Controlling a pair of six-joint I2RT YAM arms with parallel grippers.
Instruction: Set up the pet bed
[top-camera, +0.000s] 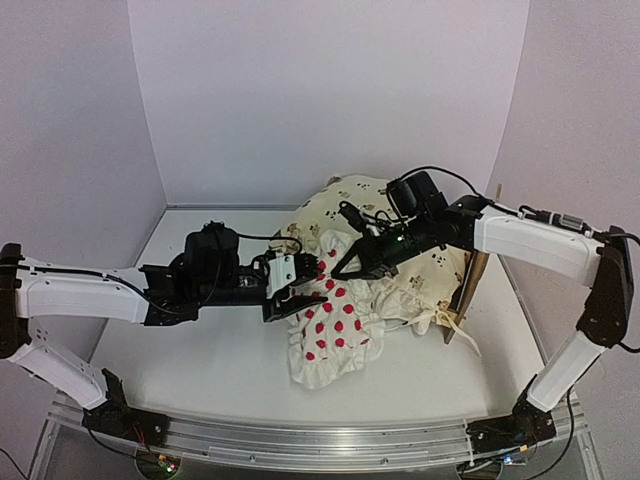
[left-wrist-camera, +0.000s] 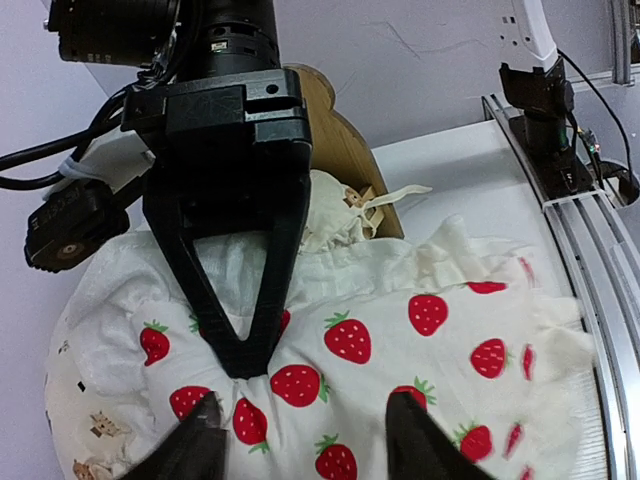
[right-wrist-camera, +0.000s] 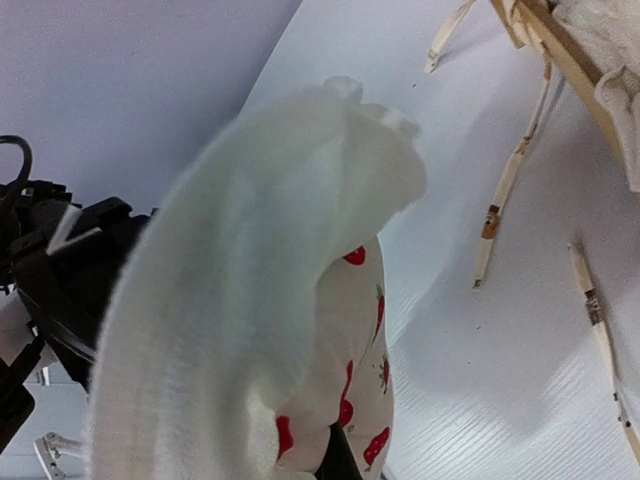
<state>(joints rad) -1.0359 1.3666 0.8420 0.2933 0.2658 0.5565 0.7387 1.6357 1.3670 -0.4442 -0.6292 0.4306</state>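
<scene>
Soft, even, diffuse light from above washes the matte white tabletop (top-camera: 200, 350), leaving only faint shadows. In the right wrist view, the white strawberry-print ruffled cloth (right-wrist-camera: 250, 300) looms blurred, close against the lens.

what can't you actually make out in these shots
- pale plywood pet bed: top view, the cream animal-print quilt covers all but its right edge.
- right gripper: right wrist view, the white strawberry-print pillow it pinches hangs before the lens, hiding its fingers.
- left gripper: left wrist view, the bottom edge cuts off its finger bases.
</scene>
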